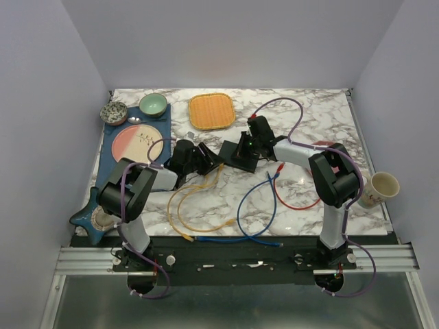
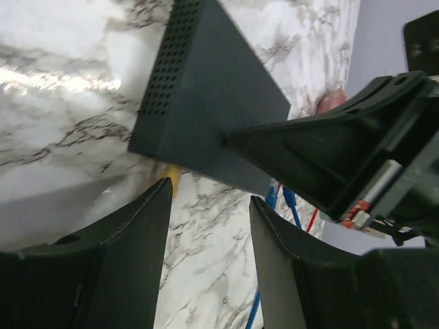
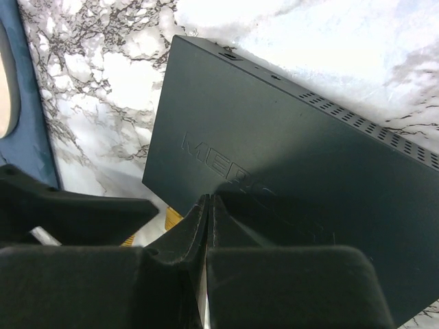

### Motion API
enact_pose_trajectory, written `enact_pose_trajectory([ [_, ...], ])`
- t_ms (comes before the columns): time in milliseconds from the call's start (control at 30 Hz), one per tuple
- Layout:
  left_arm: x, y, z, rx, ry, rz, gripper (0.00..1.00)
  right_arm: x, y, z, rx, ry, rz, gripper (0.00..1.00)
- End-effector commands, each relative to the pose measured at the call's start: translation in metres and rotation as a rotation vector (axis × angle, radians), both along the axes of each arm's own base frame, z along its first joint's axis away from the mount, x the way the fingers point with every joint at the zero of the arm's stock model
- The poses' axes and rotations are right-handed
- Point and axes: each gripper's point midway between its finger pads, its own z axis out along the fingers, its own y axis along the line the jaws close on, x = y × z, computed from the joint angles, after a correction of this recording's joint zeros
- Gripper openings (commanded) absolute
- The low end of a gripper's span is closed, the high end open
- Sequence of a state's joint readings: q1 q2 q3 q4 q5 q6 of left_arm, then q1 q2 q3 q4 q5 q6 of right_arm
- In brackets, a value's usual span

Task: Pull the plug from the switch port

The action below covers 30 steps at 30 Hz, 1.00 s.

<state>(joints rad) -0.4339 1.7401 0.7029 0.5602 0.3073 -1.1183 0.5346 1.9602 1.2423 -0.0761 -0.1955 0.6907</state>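
The switch (image 1: pixel 236 162) is a flat matte-black box at the table's middle; it also shows in the left wrist view (image 2: pixel 206 103) and the right wrist view (image 3: pixel 288 151). A yellow plug (image 2: pixel 169 179) sits in its edge facing the left arm, also seen in the right wrist view (image 3: pixel 171 218). Its yellow cable (image 1: pixel 180 205) loops toward the front. My left gripper (image 2: pixel 209 205) is open and empty, just short of the plug, its jaws either side of bare marble. My right gripper (image 3: pixel 208 200) is shut, tips resting on the switch's top near that edge.
A blue cable (image 1: pixel 255 205) and a red cable (image 1: pixel 291 199) lie loose in front of the switch. A yellow woven tray (image 1: pixel 211 111) stands behind. A blue mat (image 1: pixel 110 161) with a pink plate (image 1: pixel 134 142) and bowls is left. A cup (image 1: pixel 383 186) stands right.
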Motion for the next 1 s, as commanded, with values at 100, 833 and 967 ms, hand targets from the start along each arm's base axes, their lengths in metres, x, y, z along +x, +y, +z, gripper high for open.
enact_pose_trajectory([
  [100, -0.002, 0.000, -0.006, -0.071, 0.017, -0.005, 0.56, -0.015, -0.013, -0.031, -0.064, 0.082, 0.005, 0.09],
  [833, -0.004, 0.000, -0.056, -0.101, 0.163, 0.034, 0.41, -0.019, -0.015, -0.033, -0.050, 0.092, 0.008, 0.09],
  [967, -0.003, -0.002, -0.058, -0.132, 0.181, 0.050, 0.39, -0.019, -0.015, -0.030, -0.048, 0.086, 0.011, 0.09],
])
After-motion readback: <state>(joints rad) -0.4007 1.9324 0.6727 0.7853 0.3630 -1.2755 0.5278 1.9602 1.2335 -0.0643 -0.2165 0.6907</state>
